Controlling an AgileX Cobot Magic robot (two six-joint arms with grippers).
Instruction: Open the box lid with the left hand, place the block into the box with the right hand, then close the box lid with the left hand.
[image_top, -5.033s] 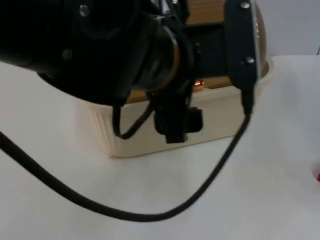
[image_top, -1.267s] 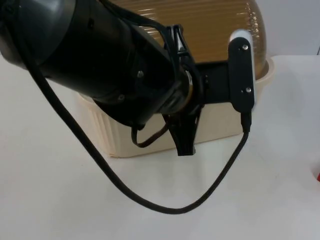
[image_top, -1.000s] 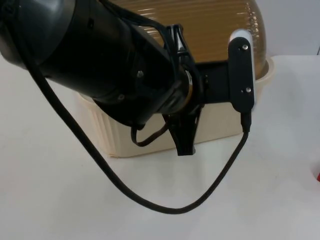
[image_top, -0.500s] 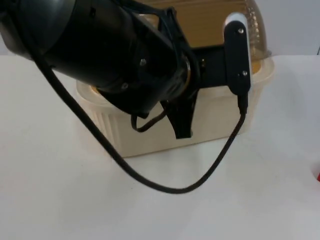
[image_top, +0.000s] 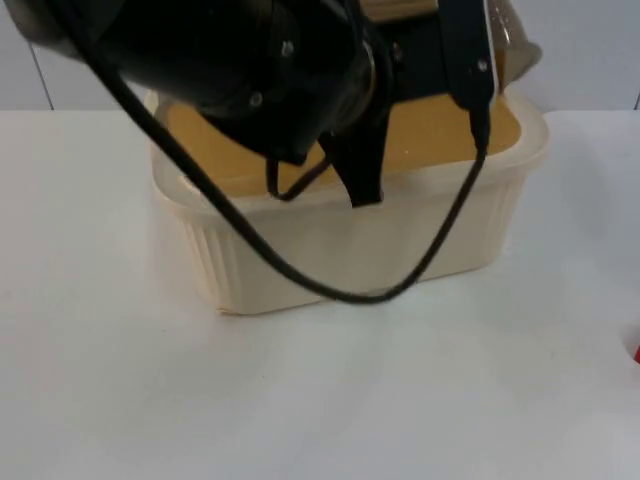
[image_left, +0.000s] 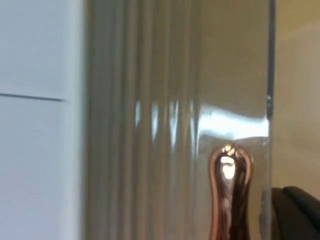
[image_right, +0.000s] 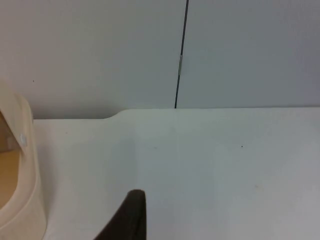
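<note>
Right, you have the cream box (image_top: 350, 250) standing on the white table (image_top: 300, 400), towards the back, close to the grey wall (image_top: 590, 50). Its ribbed front wall faces you in the top view, and inside its rim you can see a flat tan surface.

The lid (image_top: 510, 45) is up. A clear brownish part of it shows above the box's back rim, and the left arm (image_top: 220, 50) hides the rest. In the left wrist view, the lid (image_left: 170, 125) appears as an upright, ribbed, see-through sheet. The copper knob (image_left: 229, 190) stands on it, just beside a black fingertip.

The left gripper (image_top: 362, 185) is over the box, with one black finger hanging down across the front rim in the top view. It is at the knob, clamped on it, but you cannot tell how wide it is set.

The right gripper (image_right: 131, 220) waits high over the bare table beside the box. In the right wrist view, the box's rounded rim (image_right: 27, 165) and the wall (image_right: 240, 50) behind it can be seen. Whether that gripper is wide or narrow cannot be told, and nothing shows in its grasp.

A red sliver (image_top: 636, 350) touches the table at the far right of the top view. Too little of it shows to say what it is.
</note>
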